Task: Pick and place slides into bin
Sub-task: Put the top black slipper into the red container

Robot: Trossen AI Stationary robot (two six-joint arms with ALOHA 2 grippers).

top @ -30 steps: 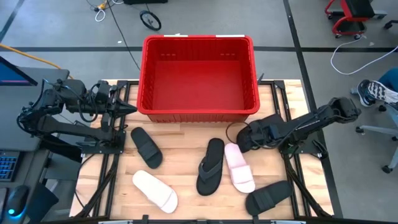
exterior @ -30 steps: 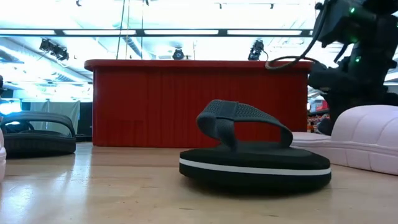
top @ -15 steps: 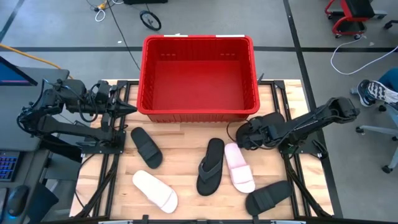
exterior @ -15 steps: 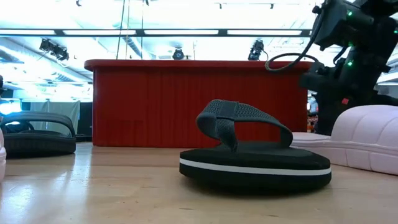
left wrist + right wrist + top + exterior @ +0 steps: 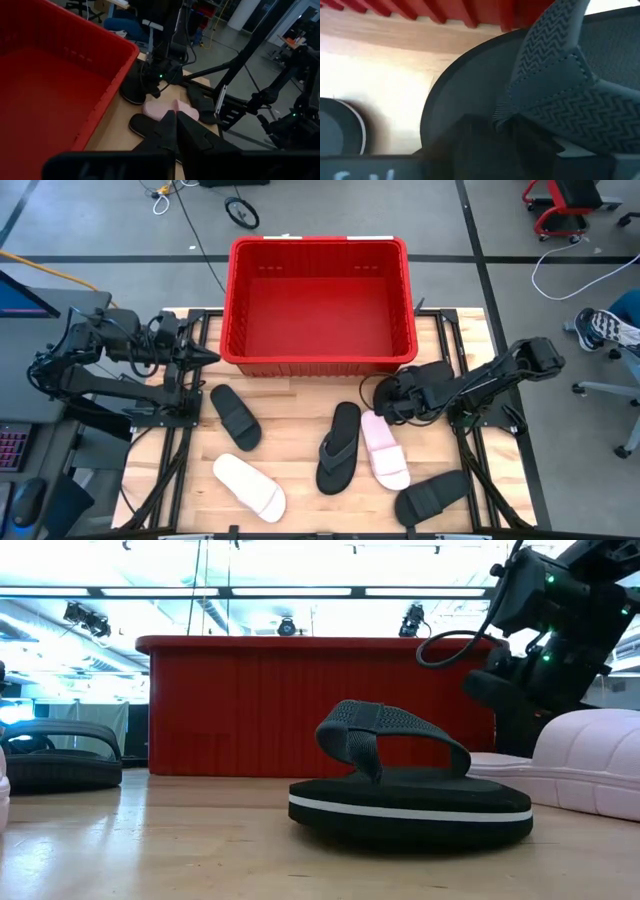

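Overhead, the red bin (image 5: 318, 304) sits at the far edge of the wooden tabletop (image 5: 300, 470), and nothing lies inside it. Five slides are spread across the near half: a black wide-strap slide (image 5: 235, 417) toward the left edge, a pale slide (image 5: 249, 486) near the front-left corner, a black flip-flop (image 5: 338, 446) at the middle, a pink-white slide (image 5: 385, 449) touching its right side, and another black wide-strap slide (image 5: 432, 496) at the front-right corner. The sixth, a second black flip-flop (image 5: 432, 374), lies by the right edge just below the bin's near-right corner, partly under the right gripper (image 5: 390, 393), which is low over it. The left gripper (image 5: 207, 355) waits at the left edge beside the bin's wall, its fingers pressed together.

Low view: the middle black flip-flop (image 5: 410, 790) fills the foreground, the bin (image 5: 320, 705) stands behind it, and the right gripper (image 5: 490, 685) hangs at the right, above the pink-white slide (image 5: 585, 765).

Left wrist view: the left gripper's dark fingers (image 5: 172, 130) meet at a point beside the bin's rim (image 5: 107, 37).

Right wrist view: the thong strap (image 5: 555, 75) of the second black flip-flop and its sole (image 5: 465, 95) fill the frame just beyond the fingers; I cannot tell whether that claw is spread or pinching.
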